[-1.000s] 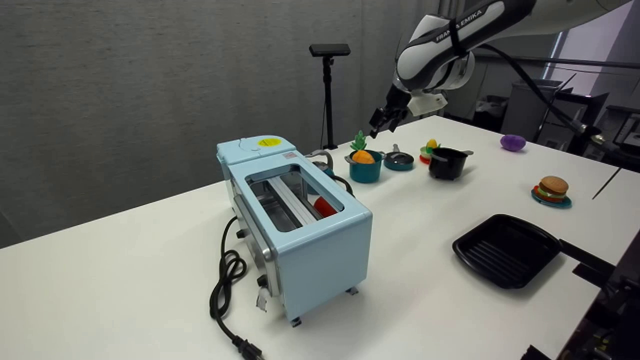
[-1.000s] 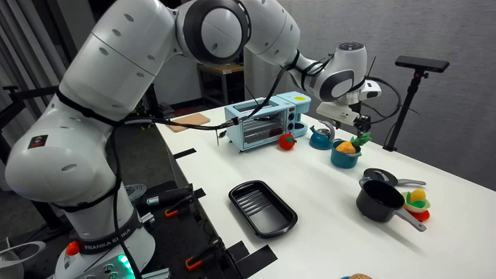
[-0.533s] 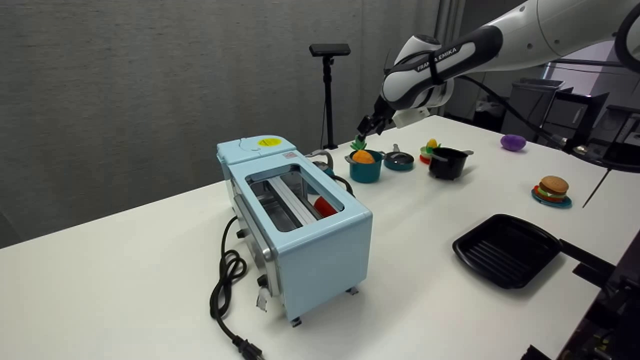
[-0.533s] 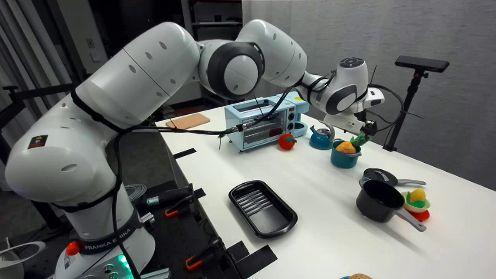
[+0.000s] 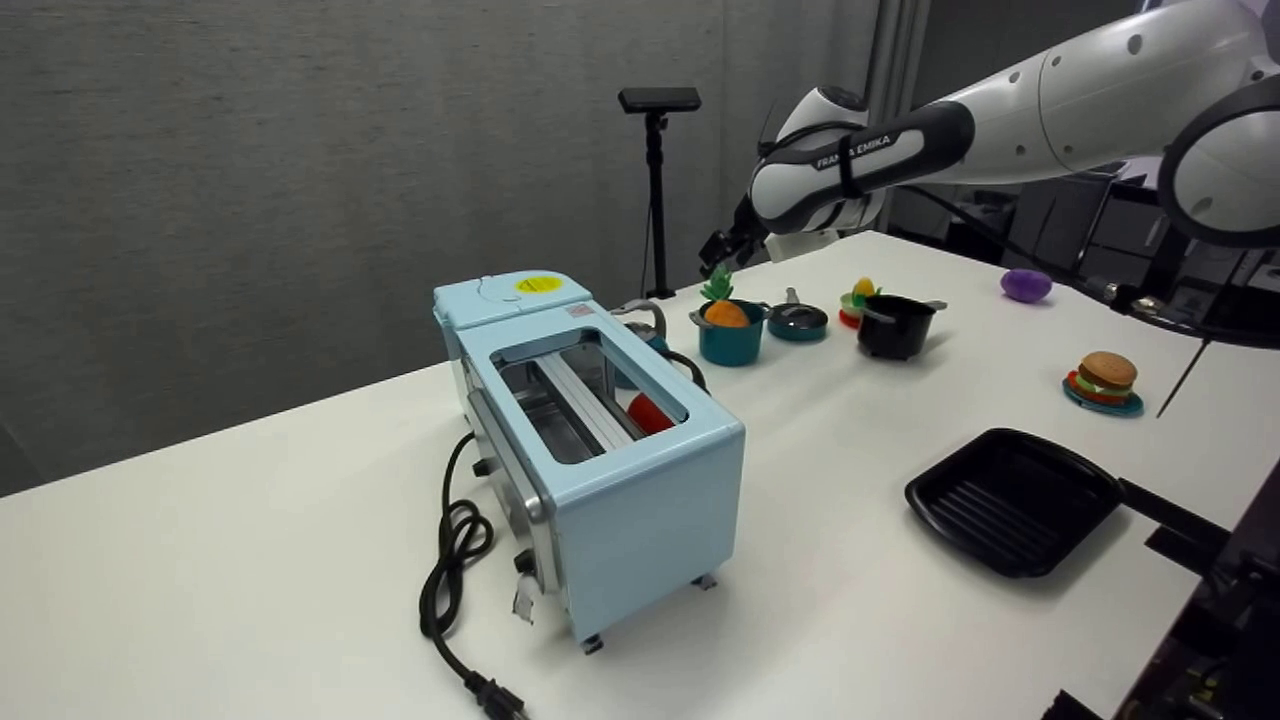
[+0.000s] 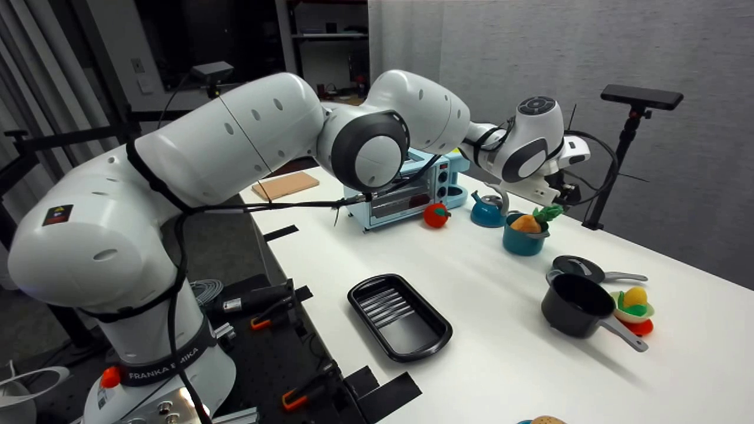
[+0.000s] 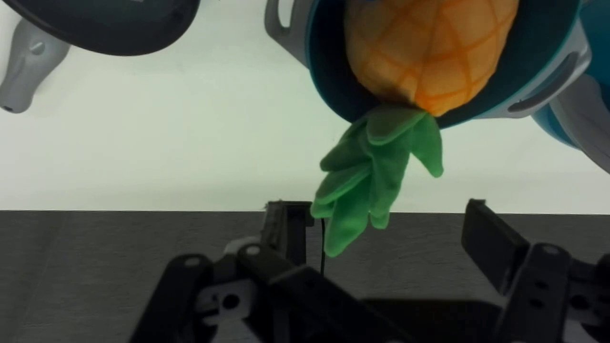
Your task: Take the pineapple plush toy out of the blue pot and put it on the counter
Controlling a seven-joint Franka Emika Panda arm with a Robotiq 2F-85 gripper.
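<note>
1. While it spreads across both exterior views, the white desk (image 5: 820, 480) bears most of what follows.
2. The white arm (image 6: 224, 147) reaches over it from its base, the wrist end angled down near the far edge.
3. The light-blue toaster oven (image 5: 640, 540) stands upright on the desk (the arm covers part of it in an exterior view).
4. The black square pan (image 6: 400, 318) lies flat on the desk, toward the arm's base.
5. The pincer (image 7: 382, 205), dark and blurred in the wrist view, has its fingers set wide apart; the leafy top of the pineapple plush toy (image 7: 419, 71) shows between them, and whether a leaf touches one finger, I cannot tell.
6. The black round pot (image 6: 562, 321), with a grey handle, stands upright just beside the small frying pan (image 5: 798, 320).
7. The blue pot (image 6: 521, 244) stands upright on the desk, between the small frying pan and the small kettle (image 6: 486, 214).
8. The pineapple plush toy is inside the blue pot, tilted: its orange body fills much of the opening, and its green top leans out past the rim.
9. The red tomato-like toy (image 6: 435, 217) lies just beside the toaster oven, and the burger toy (image 5: 1106, 372) rests on a teal plate (image 5: 1130, 406).
</note>
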